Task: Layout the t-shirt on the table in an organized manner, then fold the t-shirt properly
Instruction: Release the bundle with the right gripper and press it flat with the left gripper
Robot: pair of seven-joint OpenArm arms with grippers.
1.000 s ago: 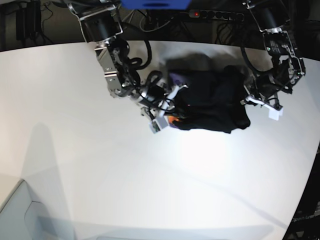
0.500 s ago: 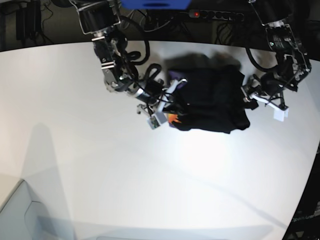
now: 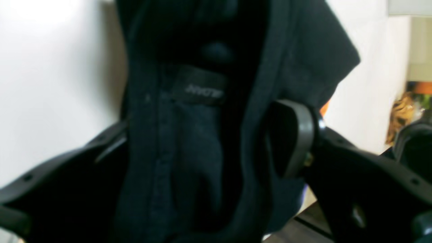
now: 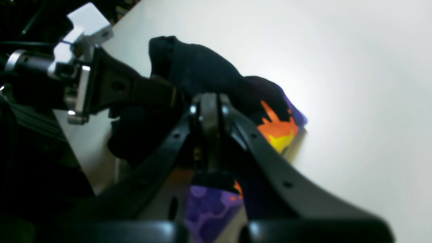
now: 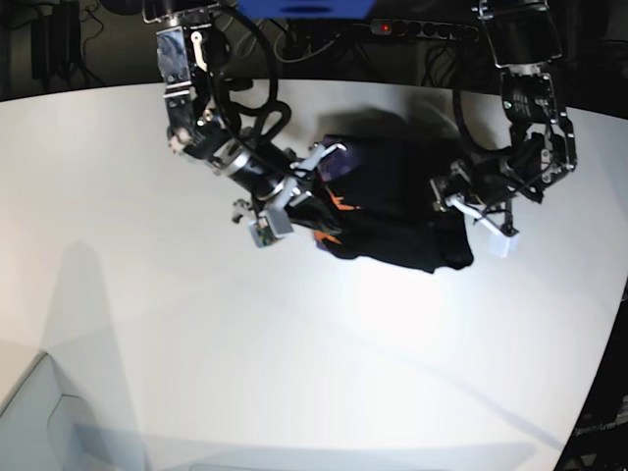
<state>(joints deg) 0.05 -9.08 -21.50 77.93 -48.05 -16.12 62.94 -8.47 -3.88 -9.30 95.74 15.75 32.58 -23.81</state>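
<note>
Holding empty right fingers [image 4: 209, 111] pressed together above the t-shirt, orange and purple print just beyond them, left fingers [image 3: 300, 141] spread wide apart around black collar cloth, crumpled shirt bunched between both pairs on the white desk [image 5: 294, 343].

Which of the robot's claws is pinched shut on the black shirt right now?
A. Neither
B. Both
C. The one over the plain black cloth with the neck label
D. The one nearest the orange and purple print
A: in the right wrist view the right gripper has its jaws pressed together but empty above the t-shirt beside the orange print, while the left gripper stands open with cloth lying loose between its jaws.
</note>
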